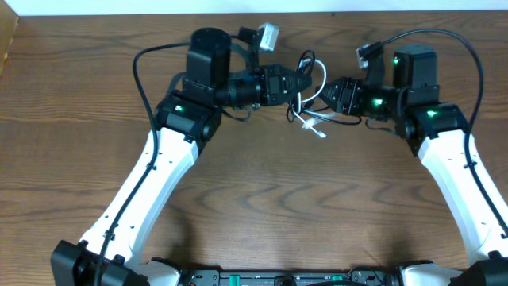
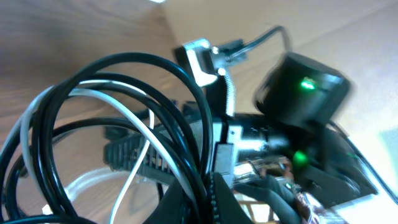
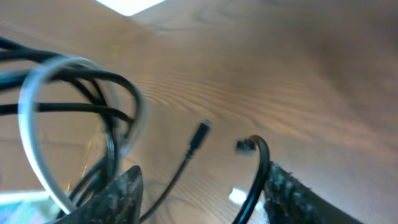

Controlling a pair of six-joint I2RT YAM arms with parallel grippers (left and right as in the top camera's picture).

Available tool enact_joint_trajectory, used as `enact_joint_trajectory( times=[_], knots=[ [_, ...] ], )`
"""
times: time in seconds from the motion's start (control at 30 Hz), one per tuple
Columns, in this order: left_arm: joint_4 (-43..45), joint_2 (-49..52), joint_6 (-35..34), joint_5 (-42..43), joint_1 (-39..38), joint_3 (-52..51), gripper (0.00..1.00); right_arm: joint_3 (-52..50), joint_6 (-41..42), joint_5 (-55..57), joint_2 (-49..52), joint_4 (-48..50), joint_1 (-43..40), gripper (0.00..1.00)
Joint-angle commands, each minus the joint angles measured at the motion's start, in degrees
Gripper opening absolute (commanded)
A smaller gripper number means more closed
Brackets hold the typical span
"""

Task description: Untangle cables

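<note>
at twelve o'clock on the table, seen from overhead, the black cable and white cable hang bunched between the left tool and right tool. in the left wrist view the left tool is clamped shut on both cables' loops. in the right wrist view the right tool's fingers stand apart, cables at nine o'clock.
</note>
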Motion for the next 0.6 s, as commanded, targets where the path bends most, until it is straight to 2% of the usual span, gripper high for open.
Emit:
enact_joint_trajectory(
  times=[0.0, 0.23, 0.37, 0.57],
  knots=[
    [1.0, -1.3, 0.5, 9.1, 1.6, 0.2, 0.08, 0.4, -2.1, -12.5, -0.9, 3.2, -2.5, 0.59],
    [1.0, -1.2, 0.4, 9.0, 1.7, 0.2, 0.07, 0.4, -1.5, -14.5, -0.9, 5.9, -1.9, 0.57],
    [1.0, -1.0, 0.5, 7.7, 1.7, 0.2, 0.07, 0.4, -0.1, -9.8, -1.0, 3.9, -1.2, 0.56],
    [-1.6, -0.9, 2.9, 7.0, 1.7, 0.2, 0.07, 0.4, 4.6, -12.5, -1.0, 7.3, -4.9, 0.56]
  ],
)
